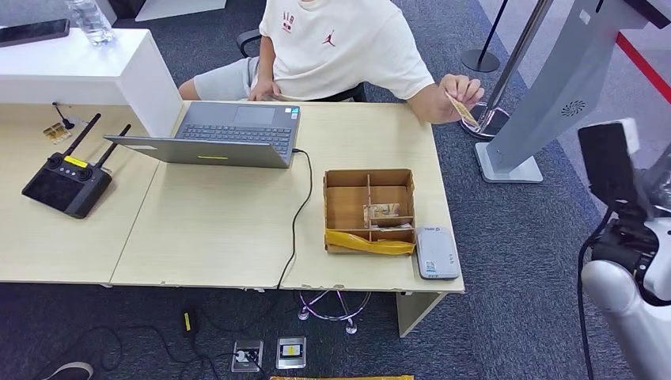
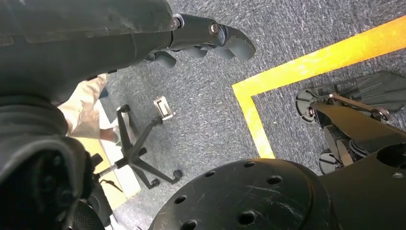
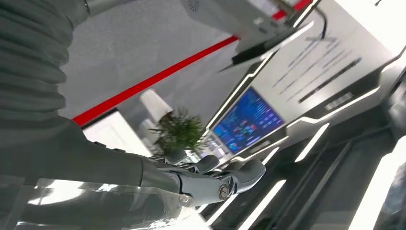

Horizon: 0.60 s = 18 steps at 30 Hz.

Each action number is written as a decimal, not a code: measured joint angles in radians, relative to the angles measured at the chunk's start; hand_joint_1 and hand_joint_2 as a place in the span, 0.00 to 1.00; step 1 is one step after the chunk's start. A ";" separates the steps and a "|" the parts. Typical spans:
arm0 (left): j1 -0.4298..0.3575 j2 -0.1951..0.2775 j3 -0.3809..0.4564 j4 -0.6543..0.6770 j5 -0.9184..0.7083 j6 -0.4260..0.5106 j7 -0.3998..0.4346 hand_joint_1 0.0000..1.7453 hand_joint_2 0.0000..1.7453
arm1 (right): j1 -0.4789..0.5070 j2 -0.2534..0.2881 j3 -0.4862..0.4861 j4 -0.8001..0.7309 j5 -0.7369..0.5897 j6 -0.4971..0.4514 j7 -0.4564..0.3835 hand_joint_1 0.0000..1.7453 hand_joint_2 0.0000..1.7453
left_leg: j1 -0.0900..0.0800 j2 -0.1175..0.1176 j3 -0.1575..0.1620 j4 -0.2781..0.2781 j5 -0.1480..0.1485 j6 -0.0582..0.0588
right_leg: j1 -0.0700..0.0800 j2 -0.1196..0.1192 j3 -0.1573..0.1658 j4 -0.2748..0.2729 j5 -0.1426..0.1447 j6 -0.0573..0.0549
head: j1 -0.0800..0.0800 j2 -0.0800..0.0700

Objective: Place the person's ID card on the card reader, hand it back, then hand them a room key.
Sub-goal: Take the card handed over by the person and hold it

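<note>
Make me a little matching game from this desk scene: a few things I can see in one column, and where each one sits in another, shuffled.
Things:
1. ID card
2. card reader
3. laptop
4. black controller with antennas

Places:
A. open on the desk in front of the seated person
B. near the desk's left end
C. held up in the person's hand, beyond the desk's far right corner
D. flat on the desk, just right of the cardboard tray

Pairs: 1-C, 2-D, 3-A, 4-B
</note>
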 joint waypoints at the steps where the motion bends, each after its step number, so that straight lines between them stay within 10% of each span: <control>1: -0.001 0.000 -0.001 0.000 -0.002 0.000 0.000 0.00 0.00 | -0.017 0.001 0.034 0.000 0.009 0.031 -0.008 0.00 1.00 | 0.000 0.000 0.000 0.000 0.000 0.000 | 0.000 0.000 0.000 0.000 0.000 0.000 | 0.000 0.000; 18: -0.016 0.003 -0.008 0.000 -0.012 0.000 0.000 0.00 0.00 | -0.203 0.111 0.501 0.113 0.034 0.199 -0.098 0.00 1.00 | 0.002 0.000 0.000 0.000 -0.001 -0.002 | 0.002 0.000 0.000 0.000 -0.002 -0.003 | 0.000 0.000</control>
